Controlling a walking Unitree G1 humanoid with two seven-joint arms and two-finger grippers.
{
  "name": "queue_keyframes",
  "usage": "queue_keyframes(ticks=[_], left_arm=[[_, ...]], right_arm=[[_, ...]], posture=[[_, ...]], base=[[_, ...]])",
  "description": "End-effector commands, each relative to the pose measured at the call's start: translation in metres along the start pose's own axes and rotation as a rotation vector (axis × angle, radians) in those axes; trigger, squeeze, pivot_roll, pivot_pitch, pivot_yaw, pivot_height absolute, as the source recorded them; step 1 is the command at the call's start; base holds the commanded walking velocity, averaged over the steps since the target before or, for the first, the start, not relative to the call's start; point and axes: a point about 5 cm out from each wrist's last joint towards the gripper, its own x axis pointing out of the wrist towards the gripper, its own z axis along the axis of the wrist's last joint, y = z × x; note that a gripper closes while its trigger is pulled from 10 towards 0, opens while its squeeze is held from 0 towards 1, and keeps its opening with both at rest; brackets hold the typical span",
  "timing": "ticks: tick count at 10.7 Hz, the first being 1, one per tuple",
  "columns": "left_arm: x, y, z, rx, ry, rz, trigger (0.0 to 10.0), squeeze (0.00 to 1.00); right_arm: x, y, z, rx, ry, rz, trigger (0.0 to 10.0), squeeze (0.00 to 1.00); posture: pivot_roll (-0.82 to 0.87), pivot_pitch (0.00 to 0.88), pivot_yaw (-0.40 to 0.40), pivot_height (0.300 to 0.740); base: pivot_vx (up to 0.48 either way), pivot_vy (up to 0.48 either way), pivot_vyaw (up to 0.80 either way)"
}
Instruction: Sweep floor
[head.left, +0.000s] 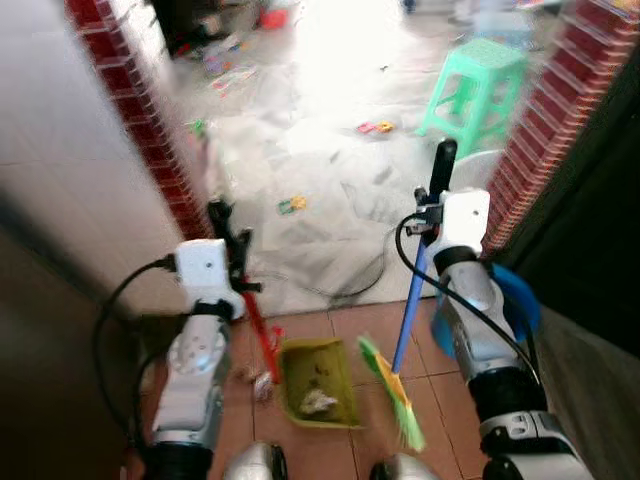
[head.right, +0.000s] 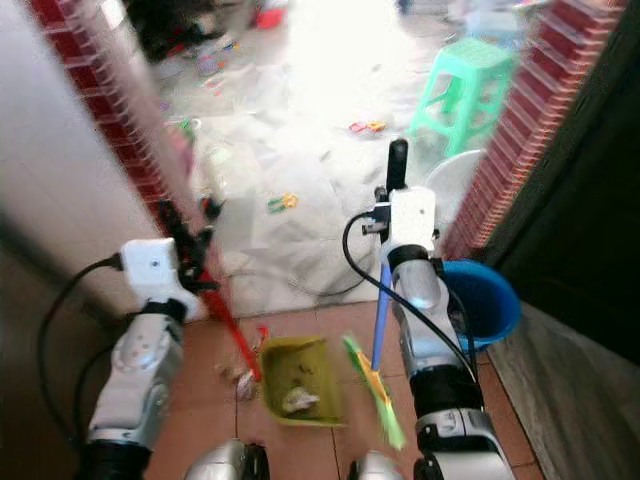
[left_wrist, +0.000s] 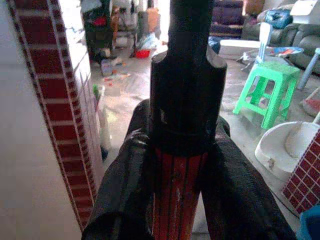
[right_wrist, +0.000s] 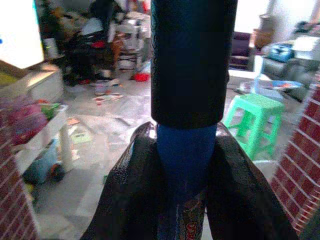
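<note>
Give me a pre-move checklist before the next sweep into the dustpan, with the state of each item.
1. Left gripper clamped on the red dustpan handle: ok, the fingers hug it on both sides.
2. Right gripper clamped on the blue broom pole: ok.
3. Yellow-green plastic dustpan resting on the terracotta tile floor: ok.
4. Green and yellow broom bristles beside the pan's right side: ok.
5. Debris already in the pan: ok, a pale clump lies inside.
6. Loose scraps left of the pan: not ok, outside it.
</note>
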Motion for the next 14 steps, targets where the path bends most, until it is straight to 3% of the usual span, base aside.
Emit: queue_keyframes(ticks=[1,6,11,14], left_arm=[[0.001,-0.002,0.006,-0.008,-0.022,-0.014,10.0,0.0],[0.014,-0.005,0.011,-0.016,-0.028,-0.053,10.0,0.0],[0.013,-0.011,0.004,-0.022,-0.004,-0.074,10.0,0.0],[0.014,-0.01,0.002,-0.033,0.003,-0.06,10.0,0.0]], right_arm=[[0.002,0.003,0.012,-0.007,-0.05,0.013,10.0,0.0],[0.004,0.0,0.01,-0.031,-0.034,0.008,10.0,0.0],[0.001,0.002,0.007,-0.031,-0.029,0.001,10.0,0.0],[0.0,0.001,0.002,-0.024,-0.011,-0.011,10.0,0.0]], posture=[[-0.13,0.0,0.057,0.74],[-0.15,0.0,0.078,0.74],[-0.15,0.0,0.085,0.74],[-0.14,0.0,0.089,0.74]], base=[[0.0,0.0,0.8],[0.0,-0.164,0.55],[0.0,-0.262,0.51],[0.0,0.0,0.13]])
